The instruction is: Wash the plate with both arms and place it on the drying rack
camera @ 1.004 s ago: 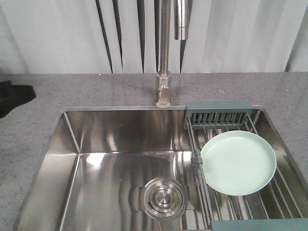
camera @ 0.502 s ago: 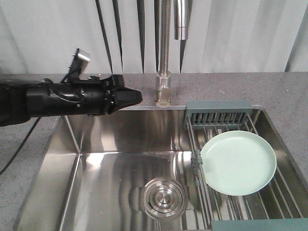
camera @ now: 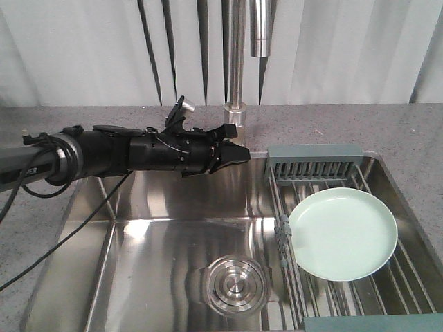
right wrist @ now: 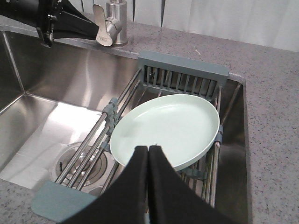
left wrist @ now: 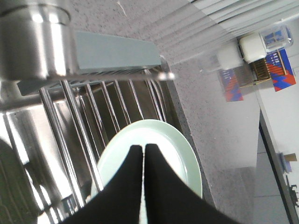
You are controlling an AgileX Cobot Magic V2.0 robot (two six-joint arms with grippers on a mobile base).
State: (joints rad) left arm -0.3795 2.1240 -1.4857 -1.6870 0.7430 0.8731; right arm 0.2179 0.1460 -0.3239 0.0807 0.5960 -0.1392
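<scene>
Plate [camera: 342, 234] of pale mint-green colour lies on the drying rack [camera: 346, 277], which spans the right part of the steel sink [camera: 166, 235]. It rests flat on the wire bars, with its left edge reaching a little over the rack's left rail, and it is near the slotted grey-green end piece [camera: 315, 164] at the far side of the rack. The left arm [camera: 131, 153] comes in from the left and reaches across the far edge of the sink, just in front of the base of the tap [camera: 237, 76]. A thin black cable [camera: 69, 232] hangs from it over the left wall of the sink. The left gripper [camera: 239, 153] points to the right, toward the rack, and is apart from the plate; in the left wrist view its two black fingers [left wrist: 126, 186] are pressed together, with only a thin line between them, and they hold nothing. In the right wrist view the right gripper [right wrist: 148, 151] is above the near edge of the plate, and its fingers [right wrist: 161, 186] are also pressed together with nothing between them; I cannot tell if they touch the plate. The round steel drain [camera: 235, 283] sits in the bottom of the sink, left of the rack. Around the sink is a grey speckled counter [camera: 415, 131].
</scene>
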